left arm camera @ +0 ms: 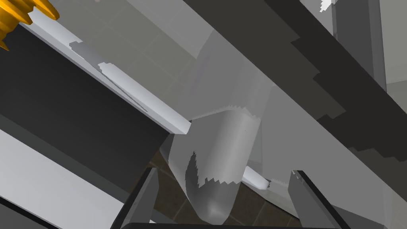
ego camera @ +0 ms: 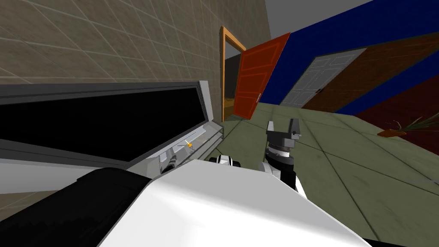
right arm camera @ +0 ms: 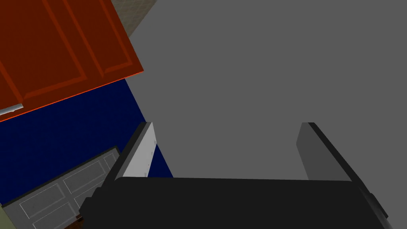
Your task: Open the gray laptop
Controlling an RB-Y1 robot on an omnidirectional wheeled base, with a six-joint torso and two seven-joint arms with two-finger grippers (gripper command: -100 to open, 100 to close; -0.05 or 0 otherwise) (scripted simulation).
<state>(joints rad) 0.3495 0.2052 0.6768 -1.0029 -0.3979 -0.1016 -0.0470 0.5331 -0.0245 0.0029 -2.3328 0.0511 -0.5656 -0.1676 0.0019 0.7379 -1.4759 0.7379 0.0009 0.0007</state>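
Observation:
The grey laptop (ego camera: 205, 100) is close on my left, its lid raised off the light grey base (ego camera: 201, 138) and its black screen showing. A small orange object (ego camera: 188, 145) rests on the base and appears as an orange ridged piece (left arm camera: 20, 16) in the left wrist view. My left gripper (ego camera: 169, 163) is low at the laptop's near edge. In its wrist view the left gripper (left arm camera: 226, 198) is open, with a rounded light grey part (left arm camera: 222, 151) between the fingers and touching neither. My right gripper (ego camera: 282, 124) is held up over the floor, open and empty (right arm camera: 227, 127).
A beige tiled wall (ego camera: 107, 38) rises behind the laptop. An orange-red door (ego camera: 253, 81) stands open in a wooden frame ahead. A pale panelled door (ego camera: 317, 81) sits in the blue wall. A plant (ego camera: 403, 128) lies at the far right on green floor tiles (ego camera: 343, 163).

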